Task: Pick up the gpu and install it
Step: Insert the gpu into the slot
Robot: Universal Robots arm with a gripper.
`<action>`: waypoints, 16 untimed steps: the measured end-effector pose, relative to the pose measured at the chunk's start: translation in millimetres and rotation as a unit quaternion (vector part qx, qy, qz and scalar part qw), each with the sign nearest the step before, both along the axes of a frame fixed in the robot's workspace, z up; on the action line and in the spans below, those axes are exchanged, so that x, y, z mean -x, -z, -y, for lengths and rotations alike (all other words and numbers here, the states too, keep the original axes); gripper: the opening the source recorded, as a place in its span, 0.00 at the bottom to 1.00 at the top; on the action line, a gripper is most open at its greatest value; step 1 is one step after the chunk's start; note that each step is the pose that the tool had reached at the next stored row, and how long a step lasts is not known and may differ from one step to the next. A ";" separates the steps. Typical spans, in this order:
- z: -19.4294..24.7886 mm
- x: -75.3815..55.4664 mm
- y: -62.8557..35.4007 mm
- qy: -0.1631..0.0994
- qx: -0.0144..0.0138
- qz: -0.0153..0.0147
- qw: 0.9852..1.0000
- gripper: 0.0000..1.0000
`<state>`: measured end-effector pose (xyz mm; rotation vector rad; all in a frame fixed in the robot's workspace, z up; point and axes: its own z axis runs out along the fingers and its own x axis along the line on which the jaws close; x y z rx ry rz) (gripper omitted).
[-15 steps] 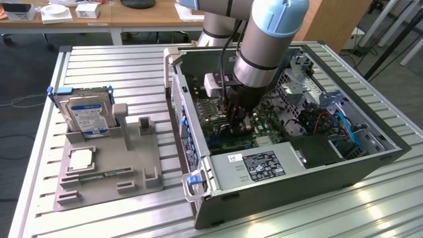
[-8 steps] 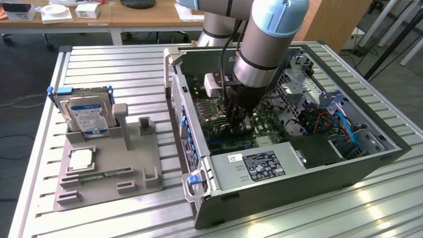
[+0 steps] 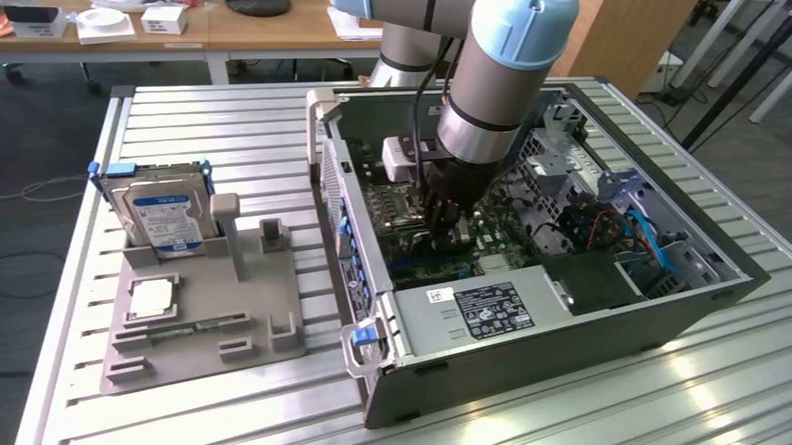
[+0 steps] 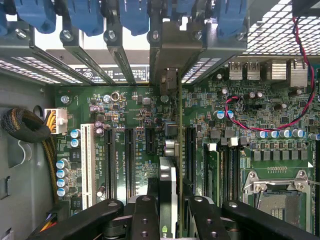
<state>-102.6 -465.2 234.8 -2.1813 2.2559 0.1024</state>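
The gpu is a thin black-faced card seen edge-on, standing over the green motherboard in line with the long black expansion slots. Its metal end reaches the rear bracket opening under the blue latches. My gripper is shut on the card, with one black finger on each side of it. In the exterior view the gripper is lowered deep inside the open computer case, just above the board.
A silver hard drive stands in a grey holder on the exterior view's left. Inside the case lie the power supply, a CPU socket, a red-black wire and a sleeved cable bundle.
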 end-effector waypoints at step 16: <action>0.0 0.0 -46.9 0.000 -0.001 0.000 1.000 0.53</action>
